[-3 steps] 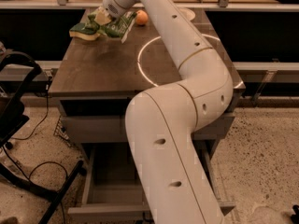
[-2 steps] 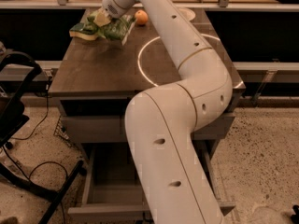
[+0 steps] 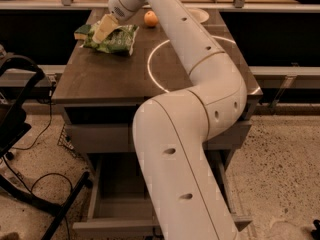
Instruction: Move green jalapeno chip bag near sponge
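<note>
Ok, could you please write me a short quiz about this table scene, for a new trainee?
1. True or false: the green jalapeno chip bag lies on the table right beside the sponge.
2. Which round thing lies on the table farther back than the bag? A) orange fruit B) red cup C) blue ball
3. Fill in: the gripper is at the bag's end nearest the ____.
Key: 1 true; 2 A; 3 sponge.

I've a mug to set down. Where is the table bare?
Bare: the table has a near-left stretch free, in front of the bag and left of the arm. Crowded: the far-left corner, where the gripper is at the bag, sponge beside it, orange just right.
</note>
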`<action>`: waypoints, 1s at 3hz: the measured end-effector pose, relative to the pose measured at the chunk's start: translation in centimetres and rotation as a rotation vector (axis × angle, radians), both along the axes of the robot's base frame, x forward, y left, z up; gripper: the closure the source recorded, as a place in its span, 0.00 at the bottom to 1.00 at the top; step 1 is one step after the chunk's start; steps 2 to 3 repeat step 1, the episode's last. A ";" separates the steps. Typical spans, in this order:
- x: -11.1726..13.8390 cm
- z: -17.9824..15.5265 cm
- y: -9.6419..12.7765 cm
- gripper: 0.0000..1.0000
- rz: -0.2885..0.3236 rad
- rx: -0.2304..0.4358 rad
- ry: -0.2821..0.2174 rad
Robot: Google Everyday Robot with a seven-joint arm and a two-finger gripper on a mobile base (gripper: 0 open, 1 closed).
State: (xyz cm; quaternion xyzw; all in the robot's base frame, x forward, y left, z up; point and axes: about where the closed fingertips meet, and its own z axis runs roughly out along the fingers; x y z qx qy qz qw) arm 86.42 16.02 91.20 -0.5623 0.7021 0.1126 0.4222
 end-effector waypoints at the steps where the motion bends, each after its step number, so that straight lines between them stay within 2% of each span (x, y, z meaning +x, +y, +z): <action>1: 0.0 0.0 0.0 0.00 0.000 0.000 0.000; 3: 0.0 0.0 0.0 0.00 0.000 0.000 0.000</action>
